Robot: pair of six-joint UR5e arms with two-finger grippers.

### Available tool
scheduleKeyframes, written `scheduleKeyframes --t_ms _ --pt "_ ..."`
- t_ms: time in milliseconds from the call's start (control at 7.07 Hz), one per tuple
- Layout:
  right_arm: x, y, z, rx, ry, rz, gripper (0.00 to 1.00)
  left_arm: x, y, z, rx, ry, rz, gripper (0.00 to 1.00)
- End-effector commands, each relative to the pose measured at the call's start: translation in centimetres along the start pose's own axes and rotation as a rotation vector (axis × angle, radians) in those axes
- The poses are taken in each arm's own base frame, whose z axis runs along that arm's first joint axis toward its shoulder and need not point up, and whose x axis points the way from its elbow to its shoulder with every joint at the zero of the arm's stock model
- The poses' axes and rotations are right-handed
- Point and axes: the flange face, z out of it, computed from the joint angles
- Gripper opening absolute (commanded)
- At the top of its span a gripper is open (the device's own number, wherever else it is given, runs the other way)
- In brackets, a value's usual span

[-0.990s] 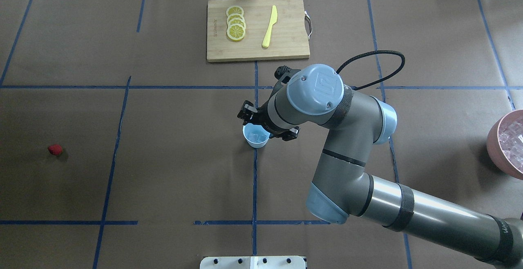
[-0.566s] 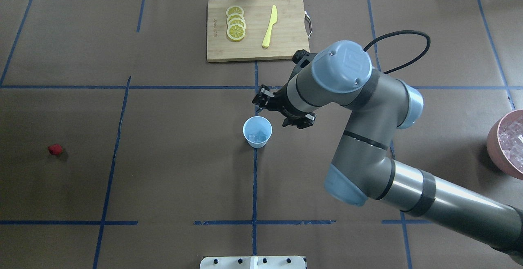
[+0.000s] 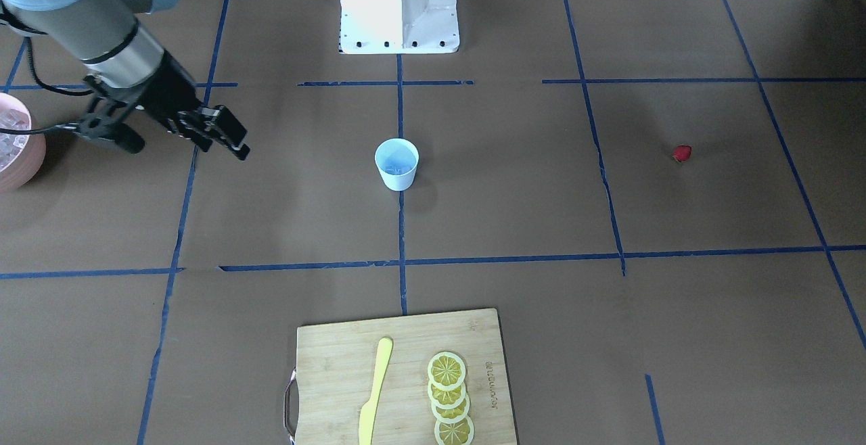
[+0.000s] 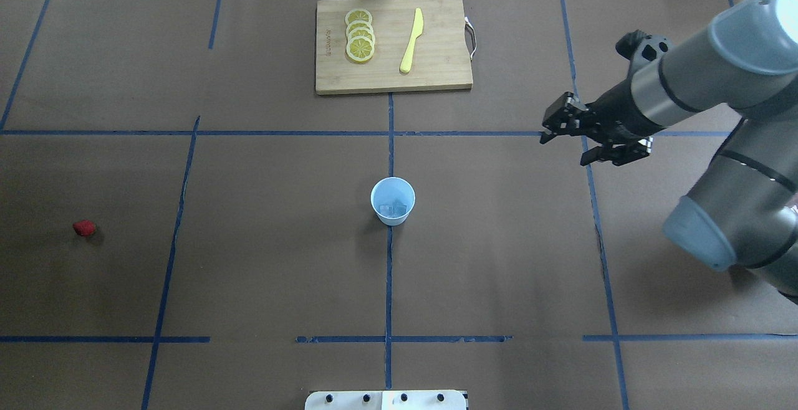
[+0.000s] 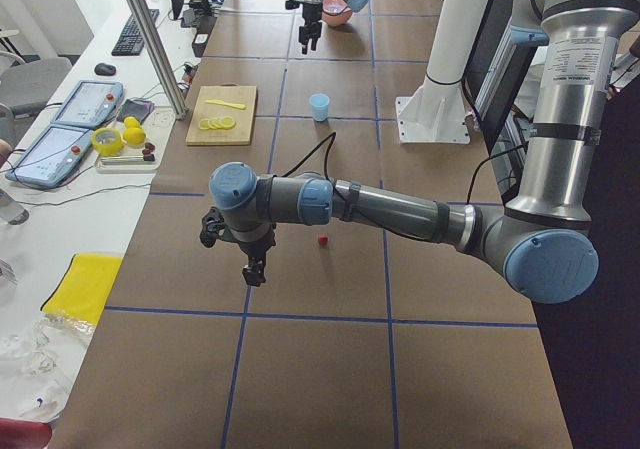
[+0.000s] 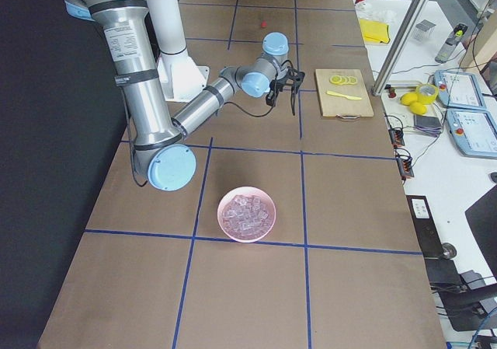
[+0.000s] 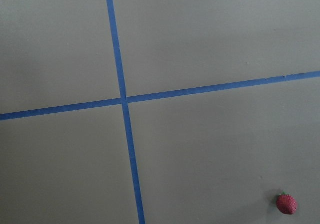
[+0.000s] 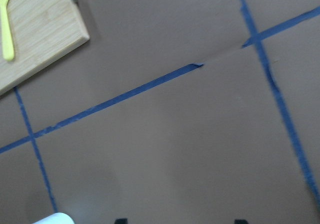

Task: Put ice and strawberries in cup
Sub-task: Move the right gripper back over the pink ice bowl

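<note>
Overhead exterior: the cup [image 4: 393, 201] stands at the table's [image 4: 262, 273] middle, on a blue tape line [image 4: 388, 285], with ice cubes [image 4: 394, 209] inside.
Strawberry [image 4: 84, 228]: lies alone on the table near its left edge.
Right gripper [image 4: 566, 147]: fingers spread, empty, well apart from the cup, toward the right edge.
Left gripper [image 5: 250, 261]: above the table near the strawberry; spread or closed, cannot tell.
Bowl [image 6: 233, 234]: pink, near the right edge, holding a pile of ice [image 6: 247, 211].
Board [image 4: 436, 67]: at the far edge, carrying lemon slices [image 4: 360, 36] and a yellow knife [image 4: 411, 41].
</note>
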Motion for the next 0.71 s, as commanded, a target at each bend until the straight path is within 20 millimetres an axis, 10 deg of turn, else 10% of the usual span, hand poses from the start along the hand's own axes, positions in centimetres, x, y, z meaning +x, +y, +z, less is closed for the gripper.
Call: scheduleKeyframes --t_ms 0,566 --pt "13.0 -3.1 -4.9 -0.008 0.05 -0.172 0.77 0.0 0.0 0.0 0.0 0.0 0.001 1.0" --pt "33.6 -7.0 -6.8 -0.038 0.206 -0.533 0.82 0.1 -0.1 -0.1 0.001 0.0 0.002 1.0"
